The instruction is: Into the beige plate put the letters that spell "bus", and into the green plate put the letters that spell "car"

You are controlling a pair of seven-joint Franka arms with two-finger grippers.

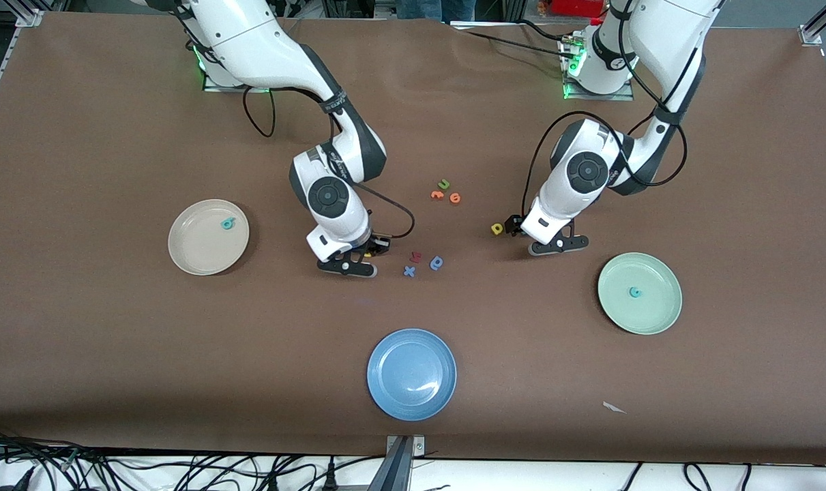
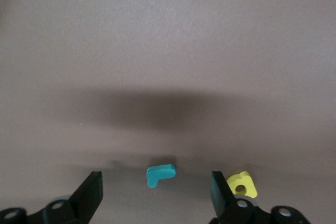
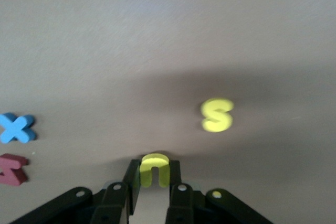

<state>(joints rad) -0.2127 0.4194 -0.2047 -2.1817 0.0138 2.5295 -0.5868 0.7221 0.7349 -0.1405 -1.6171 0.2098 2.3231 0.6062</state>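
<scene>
right gripper: the right arm's black two-finger gripper (image 3: 154, 182) sits low at the brown table cloth (image 1: 112, 354), fingers pressed together on a small yellow foam "u" (image 3: 155, 169); in the front view it is at about 3 o'clock from the beige plate
left gripper: the left arm's black two-finger gripper (image 2: 156, 192) is low over the cloth, fingers (image 2: 90, 192) spread wide apart with a small teal foam "r" (image 2: 159, 174) lying between them, not touched; it is at about 10 o'clock from the green plate
yellow "s": a small yellow foam "s" (image 3: 217, 114) lies flat on the cloth near the right gripper, apart from the "u"
yellow "a": a small yellow foam "a" (image 1: 497, 228) lies just beside the left gripper, outside its finger on the side toward the right arm's end
beige plate: round shallow cream-beige plate (image 1: 194, 256) toward the right arm's end; a small teal foam "b" (image 1: 228, 223) lies in it near the rim at 1 o'clock
green plate: round shallow pale mint-green plate (image 1: 651, 310) toward the left arm's end; a small teal foam "c" (image 1: 635, 292) lies near its middle
blue plate: round shallow blue plate (image 1: 411, 374), nearest the front camera, at 6 o'clock from the loose letters
loose letters: a blue foam "x" (image 1: 409, 271), a dark red foam letter (image 1: 416, 257) and a blue round foam letter (image 1: 436, 263) lie between the grippers; a green foam "u" (image 1: 444, 183) and two orange foam letters (image 1: 446, 196) lie at 12 o'clock from them
</scene>
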